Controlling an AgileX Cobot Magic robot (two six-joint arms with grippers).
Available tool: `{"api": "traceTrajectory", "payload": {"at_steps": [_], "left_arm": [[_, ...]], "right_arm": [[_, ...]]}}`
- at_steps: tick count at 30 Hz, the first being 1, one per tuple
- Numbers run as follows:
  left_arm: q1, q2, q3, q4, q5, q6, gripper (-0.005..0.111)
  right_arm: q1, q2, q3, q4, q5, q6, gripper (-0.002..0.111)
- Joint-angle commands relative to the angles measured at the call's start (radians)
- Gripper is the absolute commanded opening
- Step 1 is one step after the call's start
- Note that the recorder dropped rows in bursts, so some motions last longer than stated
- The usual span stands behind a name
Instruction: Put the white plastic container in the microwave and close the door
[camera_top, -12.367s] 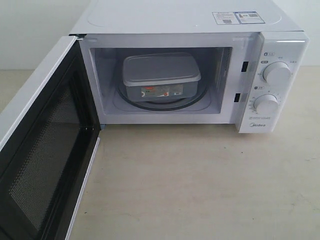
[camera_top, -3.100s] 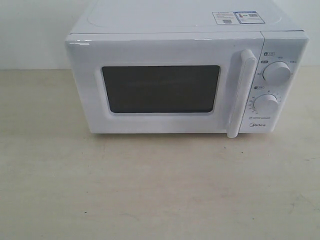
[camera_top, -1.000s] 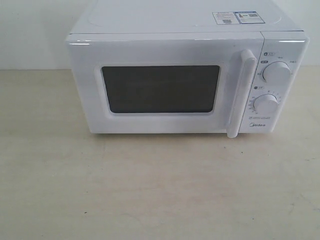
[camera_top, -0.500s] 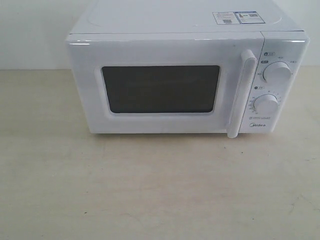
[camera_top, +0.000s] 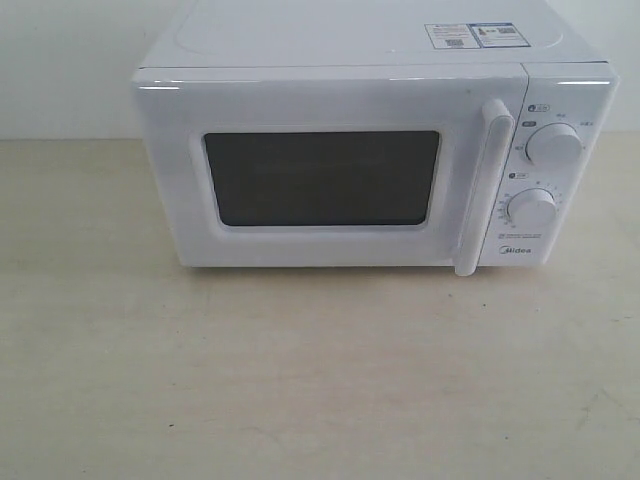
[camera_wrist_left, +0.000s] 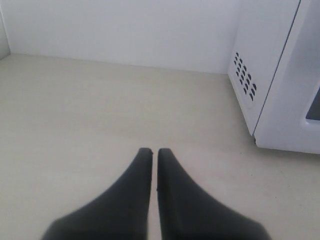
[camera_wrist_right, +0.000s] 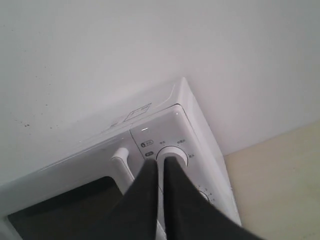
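The white microwave (camera_top: 370, 150) stands on the table with its door (camera_top: 320, 180) shut, dark window facing me and the vertical bar handle (camera_top: 483, 185) at the right. The white plastic container is hidden behind the door. Neither gripper shows in the exterior view. In the left wrist view my left gripper (camera_wrist_left: 150, 150) is shut and empty, low over the table, off the microwave's vented side (camera_wrist_left: 260, 65). In the right wrist view my right gripper (camera_wrist_right: 161, 160) is shut and empty, held back from the microwave (camera_wrist_right: 165, 150), in line with its upper dial (camera_wrist_right: 174, 151).
Two round dials (camera_top: 553, 145) (camera_top: 531, 207) sit on the right panel. Stickers (camera_top: 473, 35) lie on the microwave's top. A pale wall (camera_top: 60, 60) runs behind. Beige tabletop (camera_top: 320, 380) stretches in front of and to both sides of the oven.
The door, open 12 s ago with the container on the turntable, now stands shut. Over the last second the microwave has not visibly moved.
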Motion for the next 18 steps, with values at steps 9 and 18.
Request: {"api": "traceTrajectory", "payload": {"at_steps": [9, 18], "left_arm": [[-0.002, -0.004, 0.003, -0.003, 0.0, 0.004, 0.004], [-0.002, -0.004, 0.003, -0.003, 0.0, 0.004, 0.004]], "right_arm": [[0.001, -0.005, 0.003, -0.013, 0.02, -0.027, 0.0], [0.001, -0.005, 0.006, -0.772, 0.093, 0.766, 0.0]]}}
